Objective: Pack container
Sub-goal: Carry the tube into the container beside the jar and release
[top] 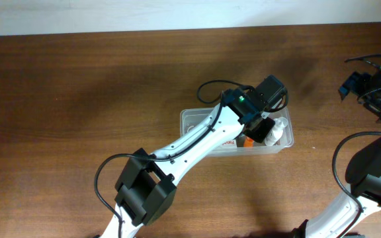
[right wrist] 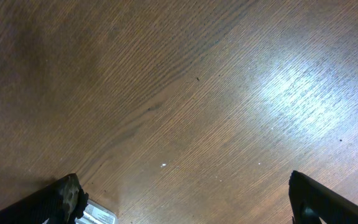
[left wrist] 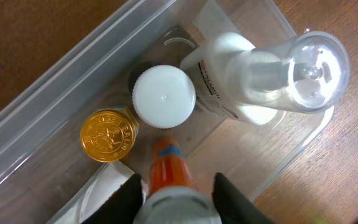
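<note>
Counter point(top: 78, 86) carries the container point(top: 192, 123) near its middle, holding a clear-capped bottle point(left wrist: 253, 78), a white-capped bottle point(left wrist: 164, 97) and a gold lid point(left wrist: 107, 134), where the left fingers point(left wrist: 234, 198) pinch an orange tube point(left wrist: 169, 165), while the right fingers point(right wrist: 319, 199) stand spread above the counter.

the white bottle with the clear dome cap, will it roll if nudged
Probably not: the white bottle with the clear dome cap stands upright, though it looks round, and the walls of the clear plastic tub and the white round cap beside it should stop it. Its glossy plastic may slip in a grip. It looks stiff, not floppy.
</note>
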`<state>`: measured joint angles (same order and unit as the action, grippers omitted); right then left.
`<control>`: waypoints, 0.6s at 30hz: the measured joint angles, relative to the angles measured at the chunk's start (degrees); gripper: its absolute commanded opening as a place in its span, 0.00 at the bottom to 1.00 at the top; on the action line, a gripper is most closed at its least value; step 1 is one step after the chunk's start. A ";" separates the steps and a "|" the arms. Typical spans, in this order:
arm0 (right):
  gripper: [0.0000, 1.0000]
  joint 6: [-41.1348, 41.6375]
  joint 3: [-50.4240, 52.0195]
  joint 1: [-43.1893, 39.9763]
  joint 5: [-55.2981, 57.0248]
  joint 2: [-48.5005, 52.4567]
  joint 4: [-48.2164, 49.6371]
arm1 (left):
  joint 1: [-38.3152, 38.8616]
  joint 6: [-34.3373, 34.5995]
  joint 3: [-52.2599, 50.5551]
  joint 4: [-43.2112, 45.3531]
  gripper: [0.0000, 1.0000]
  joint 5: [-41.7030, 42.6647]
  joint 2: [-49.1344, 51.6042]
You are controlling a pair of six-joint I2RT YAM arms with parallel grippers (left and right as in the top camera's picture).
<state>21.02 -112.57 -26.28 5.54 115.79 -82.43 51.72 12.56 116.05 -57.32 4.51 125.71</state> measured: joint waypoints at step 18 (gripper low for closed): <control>0.98 -0.02 0.00 0.00 0.02 0.00 0.00 | -0.02 -1.31 1.44 -0.07 0.68 -0.02 0.00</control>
<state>20.99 -112.57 -26.28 5.56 115.79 -82.43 51.70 11.25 117.49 -57.39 4.49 125.71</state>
